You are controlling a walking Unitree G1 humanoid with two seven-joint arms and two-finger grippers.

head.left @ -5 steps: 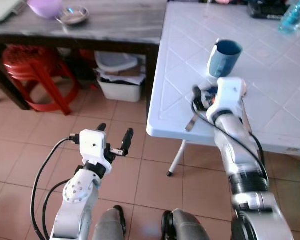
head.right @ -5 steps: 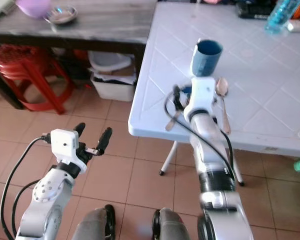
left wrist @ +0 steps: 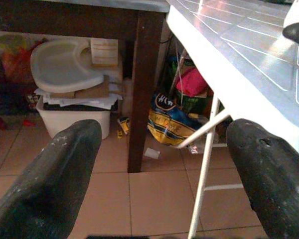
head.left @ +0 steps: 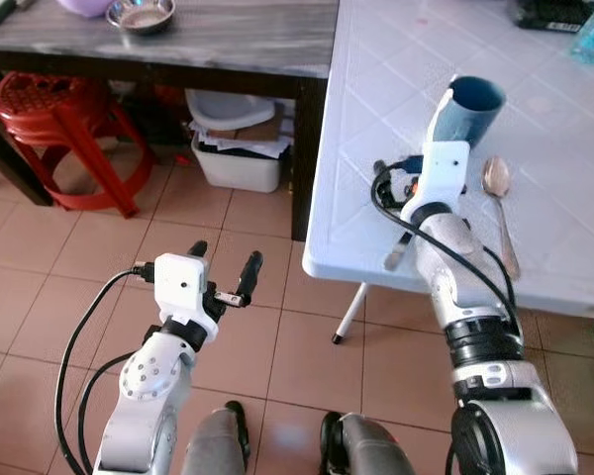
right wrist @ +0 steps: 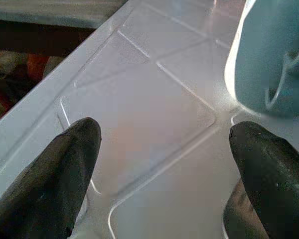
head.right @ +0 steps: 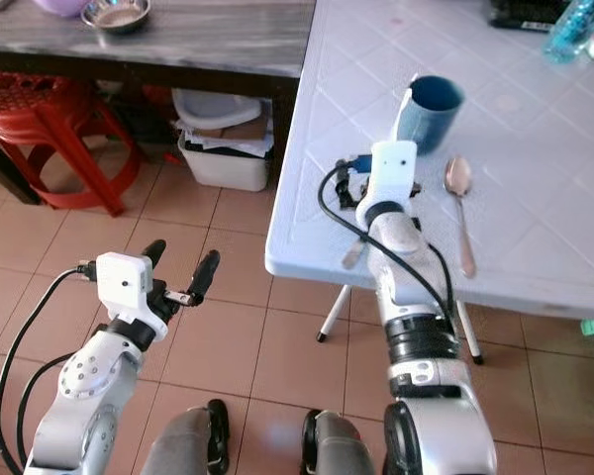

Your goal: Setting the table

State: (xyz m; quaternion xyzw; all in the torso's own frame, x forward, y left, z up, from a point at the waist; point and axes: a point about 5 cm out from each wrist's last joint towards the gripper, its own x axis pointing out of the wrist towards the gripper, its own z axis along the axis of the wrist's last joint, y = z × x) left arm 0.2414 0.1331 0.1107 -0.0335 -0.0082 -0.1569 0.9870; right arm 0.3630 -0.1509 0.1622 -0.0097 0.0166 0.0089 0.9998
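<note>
The right gripper [right wrist: 159,164] hovers low over the white plastic table [head.right: 574,178], its 2 black fingers [right wrist: 65,169] spread wide and holding nothing. The blue mug [head.right: 431,114] stands just ahead of it, off toward 1 fingertip rather than between the 2, handle facing the wrist camera. A metal spoon [head.right: 462,213] lies just beside the mug, its long axis running toward the table's near edge. The right arm is far nearer; the left gripper [head.left: 223,272] hangs open and empty over the floor tiles.
</note>
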